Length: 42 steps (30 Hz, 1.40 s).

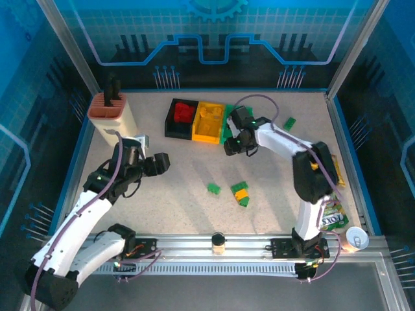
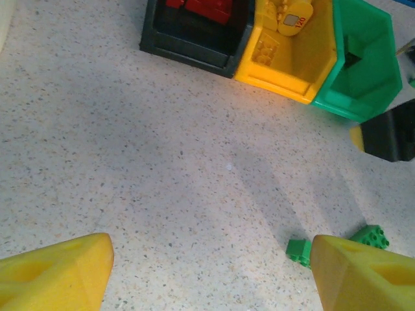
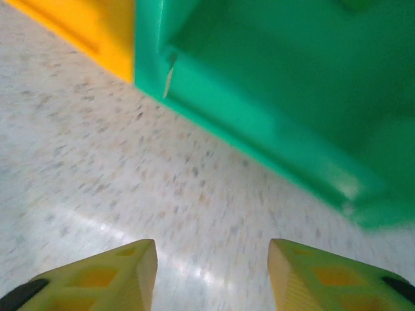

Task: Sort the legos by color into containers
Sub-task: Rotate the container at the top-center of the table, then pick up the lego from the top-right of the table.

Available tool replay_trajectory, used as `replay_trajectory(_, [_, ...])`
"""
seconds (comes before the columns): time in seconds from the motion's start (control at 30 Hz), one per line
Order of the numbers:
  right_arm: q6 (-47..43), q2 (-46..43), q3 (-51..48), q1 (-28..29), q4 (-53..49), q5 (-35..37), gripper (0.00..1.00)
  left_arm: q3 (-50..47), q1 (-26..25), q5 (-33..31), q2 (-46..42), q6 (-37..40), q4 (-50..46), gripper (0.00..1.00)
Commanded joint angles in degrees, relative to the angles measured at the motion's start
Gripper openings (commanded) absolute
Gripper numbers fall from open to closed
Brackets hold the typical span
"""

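Observation:
Three bins stand in a row at the back: a black bin [image 1: 170, 123] with red legos [image 1: 183, 113], a yellow bin [image 1: 209, 133] with yellow legos [image 1: 209, 113], and a green bin [image 1: 225, 129] partly hidden by my right arm. My right gripper [image 1: 231, 137] hovers open just in front of the green bin [image 3: 272, 97], nothing between its fingers. My left gripper [image 1: 163, 162] is open and empty over bare table; a green lego [image 2: 298, 250] lies by its right finger. Loose legos rest at mid-table: a green one [image 1: 213, 188] and a yellow-green cluster [image 1: 241, 193]. Another green lego [image 1: 289, 123] lies right of the bins.
A beige knife block [image 1: 113, 113] stands at the back left, close to my left arm. Snack bags [image 1: 332, 210] and a can [image 1: 356, 238] lie along the right edge beside the right arm's base. A blue rim borders the table.

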Motion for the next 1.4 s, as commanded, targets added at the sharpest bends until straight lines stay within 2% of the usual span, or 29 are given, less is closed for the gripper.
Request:
replay_trajectory(0.0, [4.4,-7.55,-0.43,-5.77,1.78,2.59,0.77,-0.65,-1.86,3.97,2.53,0.07,2.31,0.81])
replay_trajectory(0.2, [11.94,-1.11,4.98,-19.66,0.79,7.78,0.8,-1.75,-8.73,0.24,5.6,-1.35,4.53,0.81])
replay_trajectory(0.37, [14.85,12.39,17.53,-26.41,-4.5,10.19,0.82,-4.52,-12.89,0.0,7.31,-3.86,6.14,0.82])
replay_trajectory(0.63, [14.13,27.64,34.12,-29.3,-10.01,10.08,0.82,-9.6,-18.68,-1.06,8.86,-8.3,8.72,0.82])
replay_trajectory(0.93, [13.54,39.21,48.7,-30.31,-18.45,12.72,0.78,-10.0,-20.3,-0.92,10.68,-9.06,9.16,0.82])
replay_trajectory(1.17, [13.57,41.72,48.19,-30.67,-18.09,10.61,0.7,-8.08,-21.38,-1.02,12.84,-8.72,9.14,0.82])
replay_trajectory(1.23, [13.15,42.4,48.42,-30.68,-18.18,9.37,0.61,-7.15,-21.71,-0.81,14.12,-8.41,9.17,0.82])
replay_trajectory(1.3, [12.96,42.35,47.64,-30.55,-17.9,8.93,0.47,-6.17,-22.03,-0.53,15.84,-8.4,9.42,0.83])
replay_trajectory(1.37, [12.66,41.41,46.16,-30.2,-17.34,8.8,0.37,-5.27,-22.43,-0.17,17.82,-8.34,9.86,0.83])
